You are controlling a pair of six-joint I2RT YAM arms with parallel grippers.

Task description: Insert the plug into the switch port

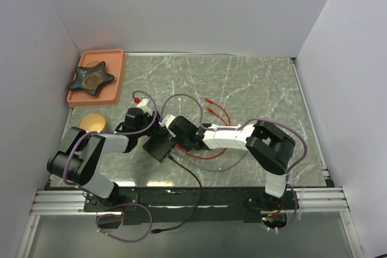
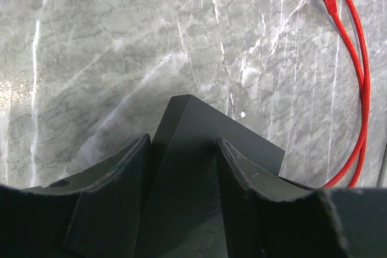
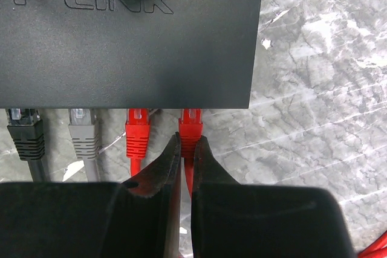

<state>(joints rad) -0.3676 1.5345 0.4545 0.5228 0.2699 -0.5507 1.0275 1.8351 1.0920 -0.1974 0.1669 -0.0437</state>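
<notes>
Your right gripper (image 3: pixel 187 143) has its fingers pinched together on the red boot of the plug (image 3: pixel 190 122), so this arm carries the move. The switch port lies straight ahead of those fingers, in the long edge of the switch (image 3: pixel 127 46) that faces the wrist. The lid hides the opening itself, so you cannot tell how deep the clear tip already sits. The plug's long axis points squarely at that edge and lines up with the fingers, so judge the coming move as a plain push forward with no turn. It takes the last place in a row, beside a second red plug (image 3: pixel 137 128), a grey plug (image 3: pixel 81 128) and a black plug (image 3: pixel 24 131). The switch lies flat on the table (image 1: pixel 254 89), near the near edge and left of its middle. Your left gripper (image 2: pixel 182 143) has its fingers apart on either side of a corner of the switch, but you cannot tell whether they press on it. The lid is embossed TP-LINK with a registered mark, the first letter cut by the frame.
</notes>
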